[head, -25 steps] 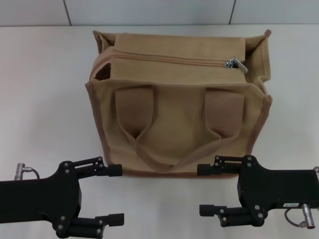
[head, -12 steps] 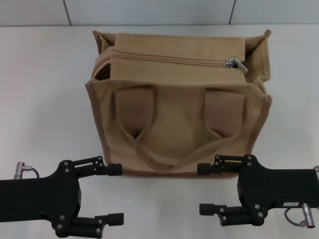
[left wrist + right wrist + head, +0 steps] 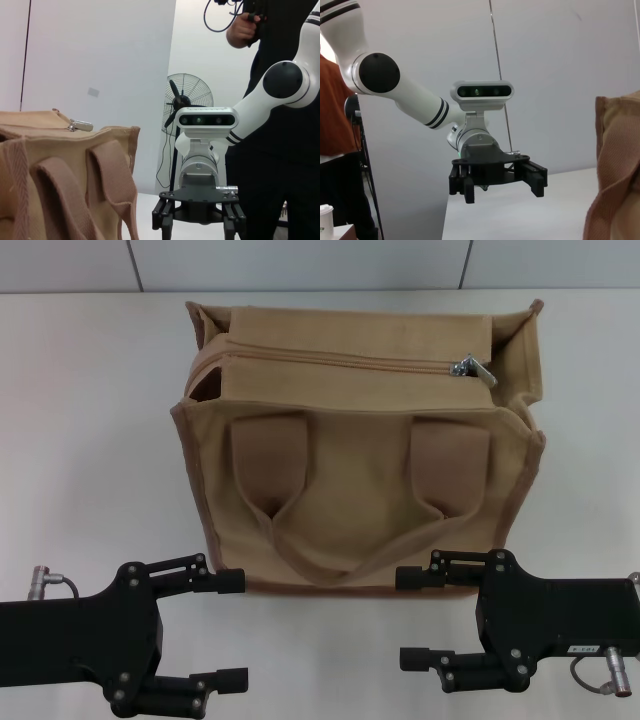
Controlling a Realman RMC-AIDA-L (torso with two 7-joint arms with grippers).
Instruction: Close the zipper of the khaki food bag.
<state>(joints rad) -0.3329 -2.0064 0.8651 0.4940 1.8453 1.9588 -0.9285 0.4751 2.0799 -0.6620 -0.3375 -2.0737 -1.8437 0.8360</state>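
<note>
The khaki food bag stands on the white table, a looped handle hanging down the near face. The zipper runs across the top panel. Its silver pull tab lies near the right end, and a dark gap shows at the left end. My left gripper is open and empty, low in front of the bag's left corner. My right gripper is open and empty in front of the right corner. The left wrist view shows the bag, the pull tab and the right gripper beyond.
The white table extends on both sides of the bag, up to a wall behind. The right wrist view shows the left gripper and a bag edge. A person and a fan stand beyond the table.
</note>
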